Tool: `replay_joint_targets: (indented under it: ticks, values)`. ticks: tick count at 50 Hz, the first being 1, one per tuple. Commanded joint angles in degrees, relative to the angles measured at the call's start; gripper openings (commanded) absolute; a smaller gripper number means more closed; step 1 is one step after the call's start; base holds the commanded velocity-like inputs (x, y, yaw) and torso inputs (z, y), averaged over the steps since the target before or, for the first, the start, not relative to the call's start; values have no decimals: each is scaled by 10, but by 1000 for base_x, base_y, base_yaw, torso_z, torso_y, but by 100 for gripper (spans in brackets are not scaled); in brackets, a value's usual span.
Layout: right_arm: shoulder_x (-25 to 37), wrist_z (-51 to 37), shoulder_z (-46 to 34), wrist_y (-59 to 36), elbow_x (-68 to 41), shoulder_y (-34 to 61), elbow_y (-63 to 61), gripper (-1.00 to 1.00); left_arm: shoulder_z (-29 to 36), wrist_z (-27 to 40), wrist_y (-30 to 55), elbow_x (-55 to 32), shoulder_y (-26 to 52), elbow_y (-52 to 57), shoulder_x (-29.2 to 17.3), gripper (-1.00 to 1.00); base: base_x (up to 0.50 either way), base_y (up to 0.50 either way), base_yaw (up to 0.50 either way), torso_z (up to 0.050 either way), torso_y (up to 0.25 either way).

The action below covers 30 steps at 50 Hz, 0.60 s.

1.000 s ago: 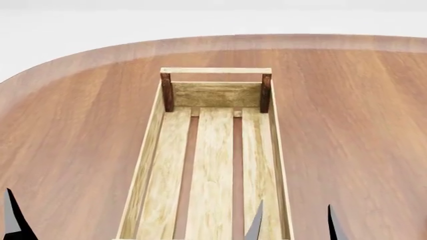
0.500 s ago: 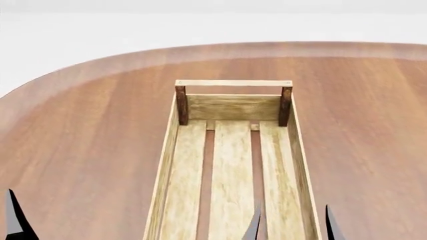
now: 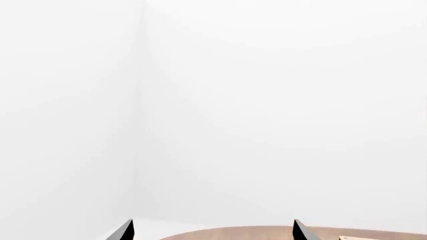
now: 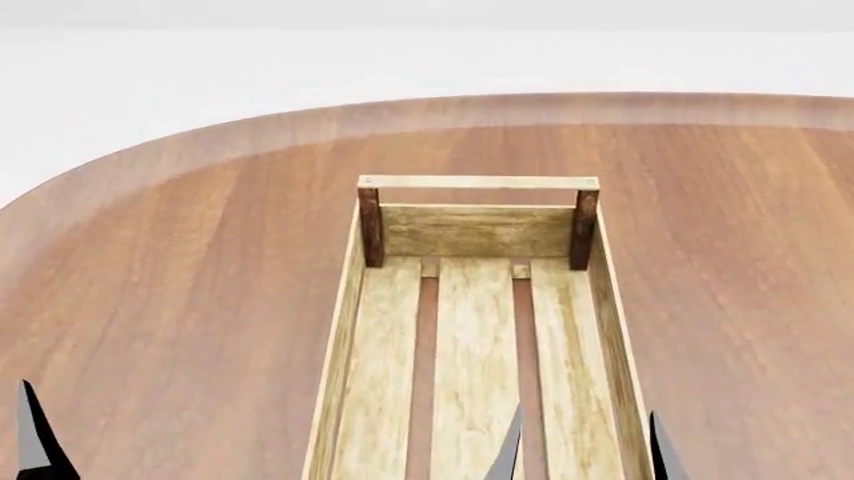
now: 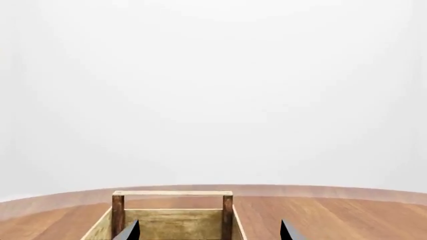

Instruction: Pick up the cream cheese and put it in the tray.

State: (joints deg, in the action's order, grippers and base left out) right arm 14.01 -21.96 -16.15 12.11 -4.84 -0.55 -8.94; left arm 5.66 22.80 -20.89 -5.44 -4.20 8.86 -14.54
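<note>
white walls ring the wooden table (image 4: 174, 270); tray (image 4: 344, 340) sits bare. both claws, left claw (image 3: 212, 232) and right claw (image 4: 583, 452), gape apart, holding nothing. cream cheese unseen, so reaching blind risks clipping the tray.

Only the finger ends of the robot are visible. The right gripper (image 4: 582, 448) shows two slim, dark grey to black fingers (image 4: 507, 450) tapering to sharp points, with flat, plain faces. The left gripper (image 3: 212, 231) shows two matching black pointed fingers (image 3: 123, 231). No cables, screws or markings can be made out.
</note>
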Motion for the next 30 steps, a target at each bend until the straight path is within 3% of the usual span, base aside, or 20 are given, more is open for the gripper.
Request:
replay_joint_targets:
  ticks: [1, 30]
  values:
    - [2, -1, -1, 0, -7, 1, 2, 100, 2, 2, 0, -2, 0, 0, -2, 100, 0, 0, 0, 0, 0]
    - [6, -4, -9, 7, -12, 6, 11, 100, 9, 7, -5, -4, 3, -7, -7, 100, 39, 0, 0, 0, 0]
